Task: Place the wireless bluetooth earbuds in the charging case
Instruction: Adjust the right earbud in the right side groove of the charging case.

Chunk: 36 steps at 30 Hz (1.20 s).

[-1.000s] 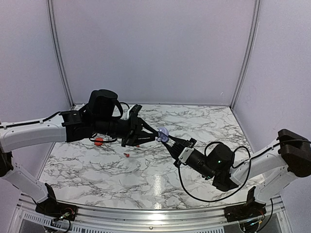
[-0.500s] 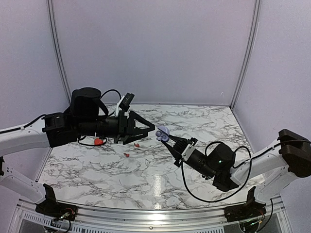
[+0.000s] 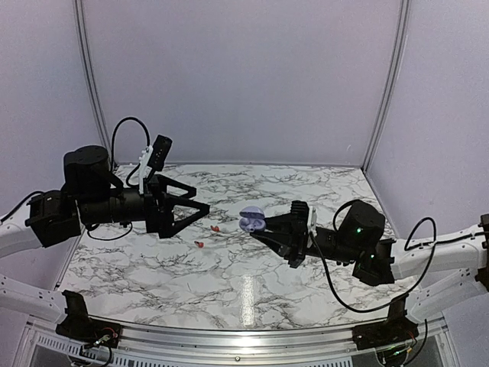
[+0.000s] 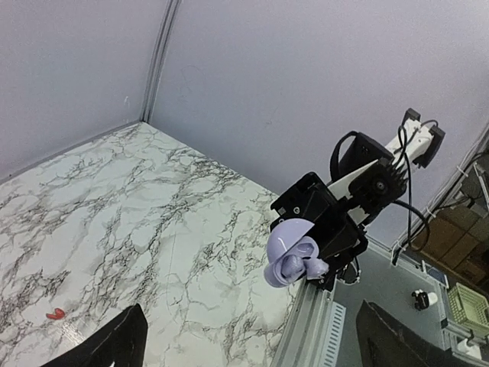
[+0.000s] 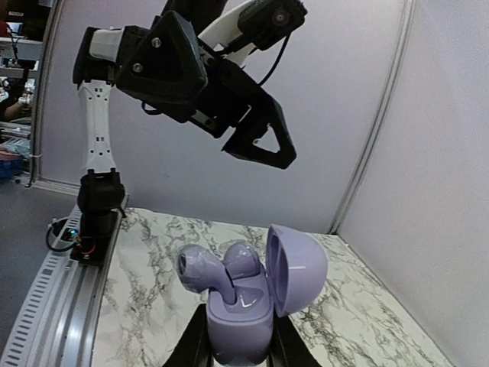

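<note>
— Where are the red earbuds [image 3: 215, 228]?
— Both lie on the desk [image 3: 306, 191], left of centre, near the left gripper [image 3: 195, 206], whose jaws are spread wide.
— And the case?
— The lavender case [image 5: 241, 321], lid up, is pinched in the right gripper [image 3: 263, 232], with a lavender earbud [image 5: 200, 269] sitting inside.

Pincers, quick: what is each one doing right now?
Left pincer: open, holding nothing.
Right pincer: closed on the lilac charging case.

Marble-patterned table [image 3: 191, 283], pale walls [image 3: 244, 76]
</note>
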{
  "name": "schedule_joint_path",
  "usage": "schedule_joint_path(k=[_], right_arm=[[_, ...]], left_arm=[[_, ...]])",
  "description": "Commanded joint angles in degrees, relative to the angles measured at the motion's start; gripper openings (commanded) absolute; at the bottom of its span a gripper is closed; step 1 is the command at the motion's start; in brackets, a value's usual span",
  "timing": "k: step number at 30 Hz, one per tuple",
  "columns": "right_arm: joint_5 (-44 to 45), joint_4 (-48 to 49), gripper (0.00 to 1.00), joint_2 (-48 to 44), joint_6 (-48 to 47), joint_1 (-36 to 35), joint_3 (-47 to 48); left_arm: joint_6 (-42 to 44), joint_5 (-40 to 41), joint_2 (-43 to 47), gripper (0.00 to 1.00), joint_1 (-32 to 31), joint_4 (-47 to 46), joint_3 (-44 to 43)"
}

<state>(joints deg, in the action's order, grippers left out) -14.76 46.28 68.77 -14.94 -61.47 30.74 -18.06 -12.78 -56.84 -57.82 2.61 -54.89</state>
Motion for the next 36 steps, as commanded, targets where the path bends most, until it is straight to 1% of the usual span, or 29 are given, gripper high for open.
schedule_joint_path(k=[1, 2, 4, 7, 16, 25, 36], right_arm=[[-12.6, -14.7, 0.00, -3.2, 5.6, 0.4, 4.2], [-13.9, -16.2, 0.00, -3.4, 6.0, 0.4, 4.6], [-16.0, -18.4, 0.00, -3.6, 6.5, 0.5, 5.4], [-18.0, -19.6, 0.00, -3.7, 7.1, 0.4, 5.5], [-18.0, -21.7, 0.00, -2.7, 7.0, 0.4, 6.7], [-18.1, -21.8, 0.00, -3.0, 7.1, 0.1, 6.5], [-18.0, -22.6, 0.00, -3.3, 6.1, -0.7, 6.7]], left_arm=[[13.6, -5.7, -0.9, 0.99, -1.0, 4.1, -1.4], [16.9, -5.6, -1.9, 0.99, -2.2, 5.8, -2.4], [23.2, -2.5, -3.5, 0.99, -6.0, 8.3, -3.7], [27.5, -0.3, -5.4, 0.99, -10.3, 8.6, -4.9], [28.7, 2.0, -12.1, 0.99, -14.4, 8.0, -9.0], [28.1, 4.7, -15.5, 0.98, -14.9, 8.1, -10.6], [27.4, 8.9, -16.9, 0.92, -14.9, 8.1, -11.8]])
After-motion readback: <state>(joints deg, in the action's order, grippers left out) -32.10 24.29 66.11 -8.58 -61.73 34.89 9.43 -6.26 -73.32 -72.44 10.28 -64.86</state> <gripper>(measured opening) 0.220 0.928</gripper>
